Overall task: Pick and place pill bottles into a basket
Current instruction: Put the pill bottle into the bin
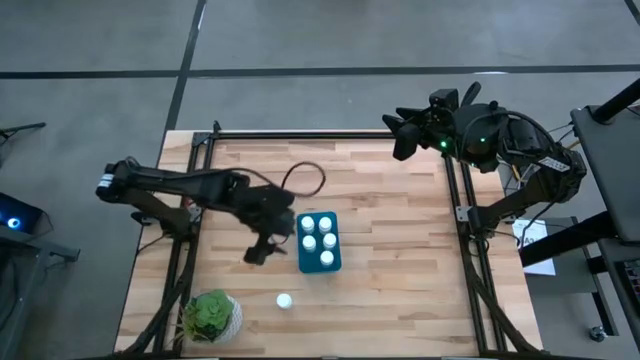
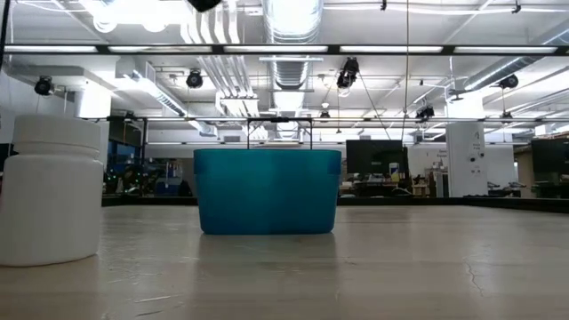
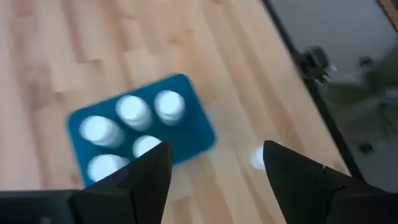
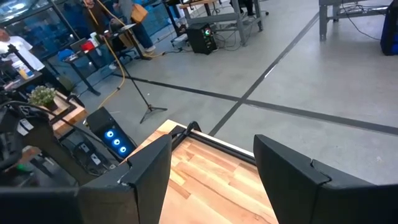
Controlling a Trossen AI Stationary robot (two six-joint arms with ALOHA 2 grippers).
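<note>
The teal basket [image 1: 319,243] stands on the wooden table, near the middle, with several white pill bottles [image 1: 326,240] upright inside it. One more white bottle [image 1: 285,300] stands alone on the table nearer the front edge; it looms at the left of the low view [image 2: 53,191], with the basket [image 2: 267,191] behind it. My left gripper [image 1: 262,248] hovers just left of the basket, open and empty; its wrist view [image 3: 214,152] shows the basket [image 3: 140,134] and the loose bottle [image 3: 258,158] below. My right gripper [image 1: 397,135] waits open at the table's far right corner.
A round white pot with a green plant [image 1: 212,317] stands at the table's front left corner. A black cable [image 1: 305,178] loops over the table behind the left arm. Dark frame rails [image 1: 455,200] run along the table's sides. Bare wood lies right of the basket.
</note>
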